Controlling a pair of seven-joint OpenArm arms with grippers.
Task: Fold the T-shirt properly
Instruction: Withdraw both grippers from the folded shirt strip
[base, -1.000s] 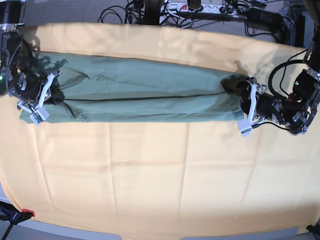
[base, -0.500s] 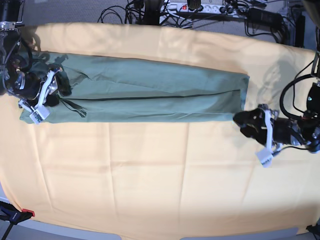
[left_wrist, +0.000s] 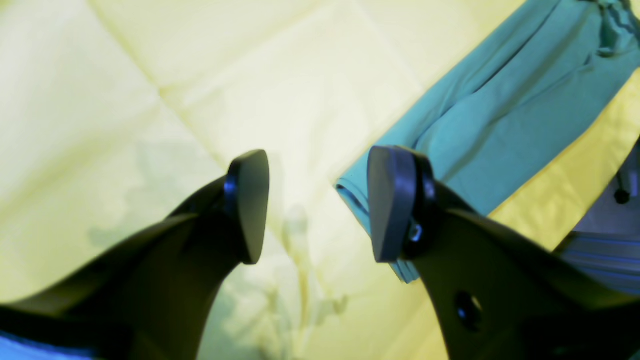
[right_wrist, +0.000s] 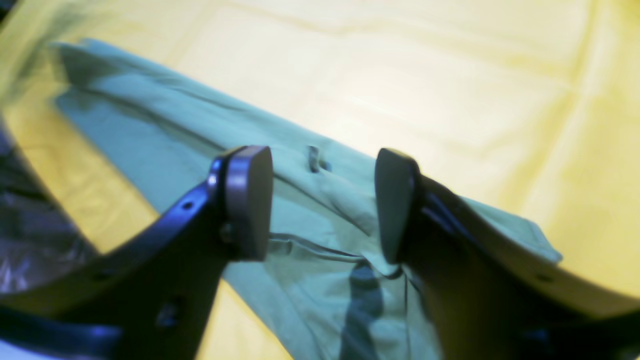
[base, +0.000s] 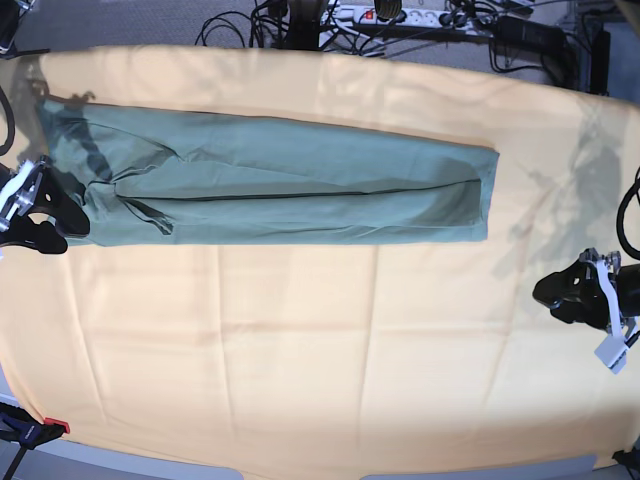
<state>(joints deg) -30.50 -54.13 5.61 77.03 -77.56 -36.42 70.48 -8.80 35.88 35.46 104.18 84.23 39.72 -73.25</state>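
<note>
A sage-green cotton T-shirt (base: 280, 180), folded into a long band, lies across the orange-yellow cloth-covered surface (base: 300, 340), both pincers released: left pincer (left_wrist: 317, 205) beside its end edge, right pincer (right_wrist: 322, 202) over its opposite end.

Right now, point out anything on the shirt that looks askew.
The T-shirt lies as a long folded strip on the orange cloth. Its left end is rumpled with uneven creases; the right end is square.

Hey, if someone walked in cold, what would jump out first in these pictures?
The long, narrow sage-green cotton T-shirt, folded into a strip, lies across the far half of the big orange-yellow cloth. Next, the two black grippers: the right gripper open at the strip's end, the left gripper open over bare cloth, clear of the shirt.
</note>
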